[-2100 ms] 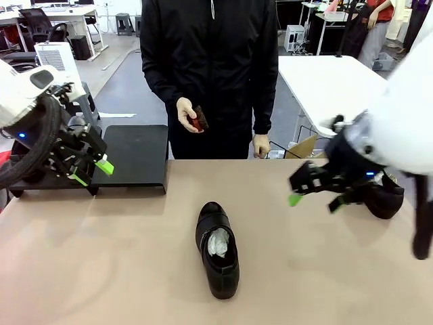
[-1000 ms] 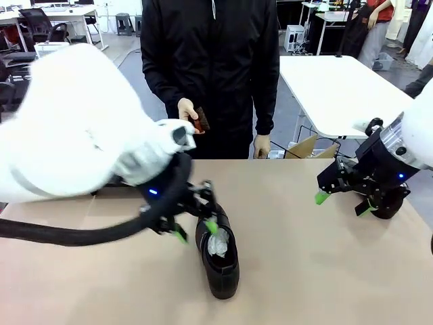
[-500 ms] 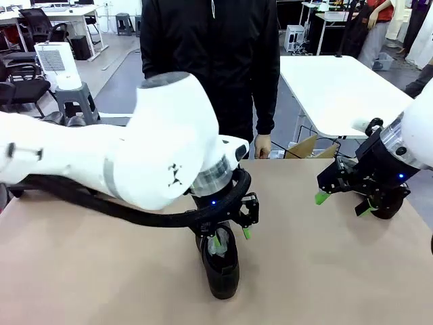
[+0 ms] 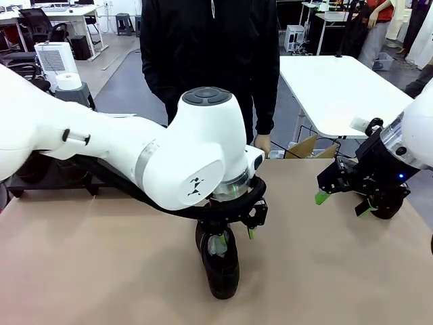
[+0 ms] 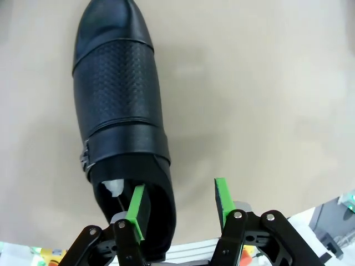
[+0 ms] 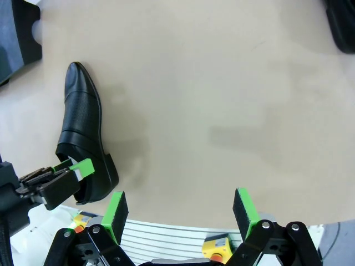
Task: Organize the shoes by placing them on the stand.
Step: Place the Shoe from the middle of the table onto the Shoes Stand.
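My left gripper [image 4: 234, 237] is spread, one finger inside the heel opening of the shoe [image 4: 220, 271] at the centre of the table [image 4: 101, 271], toe toward 12 o'clock. If I pinch only that thin wall, the shoe may swing or slip out. My right gripper [image 4: 342, 202] hangs spread at 3 o'clock.

Your left gripper [image 5: 178, 195] has its jaws spread across the side wall of the shoe [image 5: 116, 100]. One green pad sits inside the shoe's opening, just beside the whitish paper stuffing [image 5: 112, 187]. The other is outside the shoe, over bare table [image 5: 249, 83]. The shoe's toe points away from the gripper.
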Robot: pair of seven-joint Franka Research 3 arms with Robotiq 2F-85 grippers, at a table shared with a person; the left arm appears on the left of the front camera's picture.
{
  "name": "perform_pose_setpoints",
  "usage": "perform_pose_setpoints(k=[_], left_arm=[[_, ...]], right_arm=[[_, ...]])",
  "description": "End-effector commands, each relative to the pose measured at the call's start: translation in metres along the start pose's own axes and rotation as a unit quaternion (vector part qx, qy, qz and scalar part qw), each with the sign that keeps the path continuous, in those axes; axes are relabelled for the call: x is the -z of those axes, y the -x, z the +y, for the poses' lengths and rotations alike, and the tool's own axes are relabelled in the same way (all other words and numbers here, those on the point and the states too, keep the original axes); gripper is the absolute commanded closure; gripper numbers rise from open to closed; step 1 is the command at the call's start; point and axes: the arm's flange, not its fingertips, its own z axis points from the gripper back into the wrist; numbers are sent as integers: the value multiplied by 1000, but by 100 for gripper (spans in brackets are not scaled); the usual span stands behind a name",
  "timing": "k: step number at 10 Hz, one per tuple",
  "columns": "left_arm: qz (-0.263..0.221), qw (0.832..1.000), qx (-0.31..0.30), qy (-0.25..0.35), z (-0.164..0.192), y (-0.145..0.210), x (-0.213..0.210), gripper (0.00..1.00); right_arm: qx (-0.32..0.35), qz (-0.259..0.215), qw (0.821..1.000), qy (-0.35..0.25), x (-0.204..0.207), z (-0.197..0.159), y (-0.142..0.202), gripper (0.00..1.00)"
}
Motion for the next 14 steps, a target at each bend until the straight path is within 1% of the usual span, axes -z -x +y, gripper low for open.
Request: perform_pose_setpoints(k=[1, 3, 6, 7, 9, 10, 14], left_arm=[[12, 1000, -10, -15, -10, -8, 10, 38], [21, 999, -9, -31, -10, -7, 27, 38], [25, 998, -1, -57, -9, -9, 41, 38], [30, 997, 10, -70, -8, -9, 44, 47], [34, 996, 7, -80, -9, -11, 43, 85], [35, 996, 7, -80, -9, -12, 43, 100], [39, 996, 5, -77, -5, -15, 40, 100]], right_arm=[[-2, 2, 1000, -5, 0, 0, 0, 0], [-2, 2, 1000, -5, 0, 0, 0, 0], [-2, 2, 1000, -5, 0, 0, 0, 0], [-2, 2, 1000, -5, 0, 0, 0, 0], [-2, 2, 1000, -5, 0, 0, 0, 0], [-2, 2, 1000, -5, 0, 0, 0, 0], [-2, 2, 1000, -5, 0, 0, 0, 0]])
